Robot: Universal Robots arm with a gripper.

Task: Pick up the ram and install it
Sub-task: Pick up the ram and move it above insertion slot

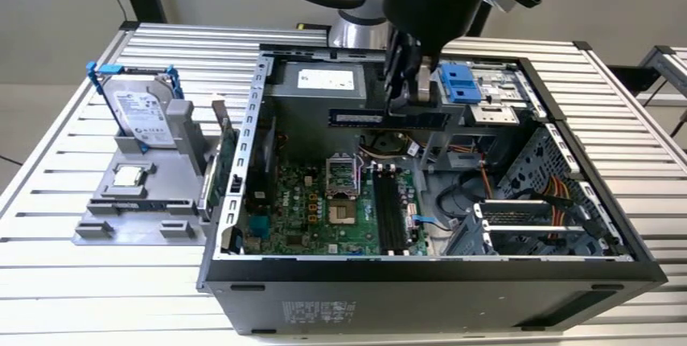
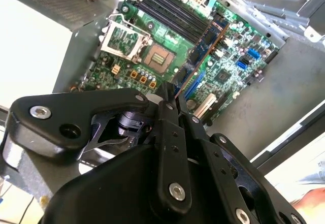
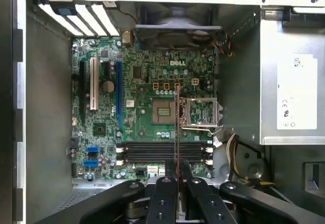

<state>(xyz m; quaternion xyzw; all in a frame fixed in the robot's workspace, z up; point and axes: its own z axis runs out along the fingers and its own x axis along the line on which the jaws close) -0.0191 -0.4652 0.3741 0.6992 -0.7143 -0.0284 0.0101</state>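
Gripping thin blue-green circuit-board ram (image 1: 371,117) tight in black metal claw (image 3: 177,178), long axis crosswise to long black motherboard slots (image 3: 152,153) below.

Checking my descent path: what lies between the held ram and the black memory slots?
Nothing solid shows: in the first wrist view the ram crosses above the bare slots, gripped by the end effector.

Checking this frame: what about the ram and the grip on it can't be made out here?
- Contact of gripper on the ram: in both wrist views, the gripper's own linkage covers it.
- Ram's chips: the first wrist view shows it edge-on.
- Whether the memory slots are latched open: exterior view, too small to tell.
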